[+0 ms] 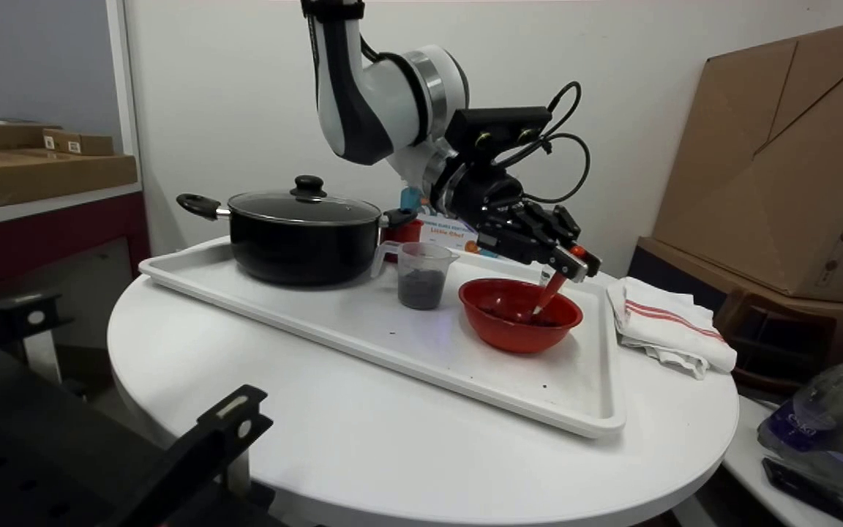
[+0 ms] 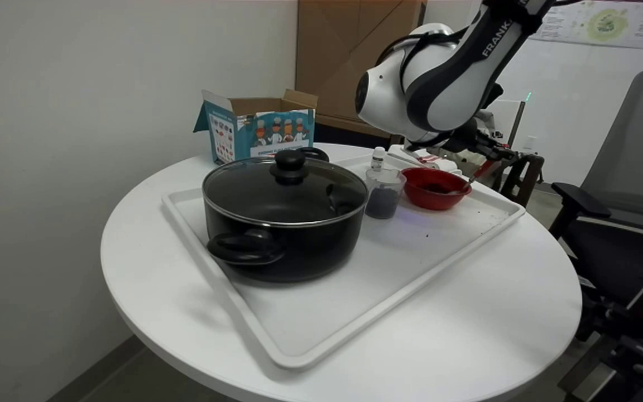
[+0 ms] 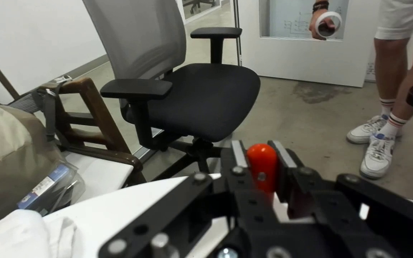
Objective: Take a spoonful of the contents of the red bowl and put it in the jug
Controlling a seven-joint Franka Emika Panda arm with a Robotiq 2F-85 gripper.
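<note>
One slow scoop: slide the red-handled spoon [image 1: 550,288], clamped in the gripper [image 3: 261,157], under the dark contents [image 2: 437,188] of the red bowl [image 1: 513,338], level it, then lift clear toward the jug [image 1: 426,258] just beside that bowl; note “Little Chef” on the box [image 1: 445,224], “FRANK” on the arm [image 2: 458,78]

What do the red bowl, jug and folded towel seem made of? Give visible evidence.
Red bowl: probably plastic, glossy, with highlights inside; enamel possible.
Jug: likely smooth, clear plastic, perhaps glass; dark contents show through.
Folded towel: apparently matte cloth, given its soft folds.
</note>
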